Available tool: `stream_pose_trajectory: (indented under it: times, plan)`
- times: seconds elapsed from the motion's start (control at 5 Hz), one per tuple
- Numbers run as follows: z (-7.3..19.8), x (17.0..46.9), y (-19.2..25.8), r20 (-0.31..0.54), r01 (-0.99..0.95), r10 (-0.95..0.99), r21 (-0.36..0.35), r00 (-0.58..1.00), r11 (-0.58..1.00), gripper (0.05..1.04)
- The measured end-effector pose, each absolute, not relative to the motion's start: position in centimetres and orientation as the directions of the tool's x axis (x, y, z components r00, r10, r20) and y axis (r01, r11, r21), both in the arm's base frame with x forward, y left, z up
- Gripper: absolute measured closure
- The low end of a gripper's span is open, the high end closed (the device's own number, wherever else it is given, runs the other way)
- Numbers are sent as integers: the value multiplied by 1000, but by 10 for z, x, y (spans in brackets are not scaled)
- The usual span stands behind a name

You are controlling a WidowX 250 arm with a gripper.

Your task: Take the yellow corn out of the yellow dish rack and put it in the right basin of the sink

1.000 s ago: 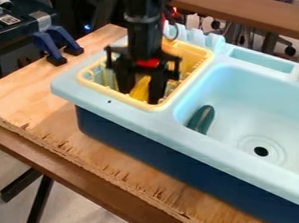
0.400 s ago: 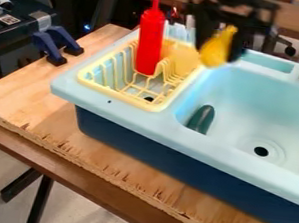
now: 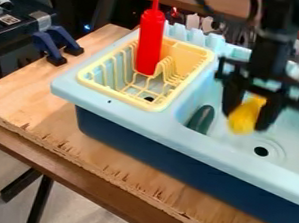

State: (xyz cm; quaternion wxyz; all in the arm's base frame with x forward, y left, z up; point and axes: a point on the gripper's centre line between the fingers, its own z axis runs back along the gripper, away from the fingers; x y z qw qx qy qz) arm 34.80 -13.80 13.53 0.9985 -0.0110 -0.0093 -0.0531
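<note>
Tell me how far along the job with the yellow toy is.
Done: the yellow toy is out of the rack it was in earlier. In hand: the jaws hold it over the sink. Left, apparently: setting it down, since it is still gripped.

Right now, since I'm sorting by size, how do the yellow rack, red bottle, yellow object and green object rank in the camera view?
1. Yellow rack
2. Red bottle
Unsure: yellow object and green object; the gripper partly covers the former.
</note>
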Motion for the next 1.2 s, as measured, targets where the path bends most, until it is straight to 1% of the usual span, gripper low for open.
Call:
stream_pose_trajectory:
  times: [0.2, 0.4, 0.6, 0.8, 1.0, 1.2]
  plan:
    - [117, 349, -145, -6, 100, -100, -40, 995, 994, 430]
    - [105, 349, -150, -20, 103, -104, -47, 994, 994, 430]
    - [96, 351, -159, -32, 125, -126, -39, 991, 991, 430]
    - [95, 357, -178, -14, 167, -167, -33, 986, 985, 430]
    - [95, 361, -190, -7, 200, -200, -32, 980, 979, 386]
    - [84, 357, -195, -25, 214, -216, -61, 976, 975, 110]
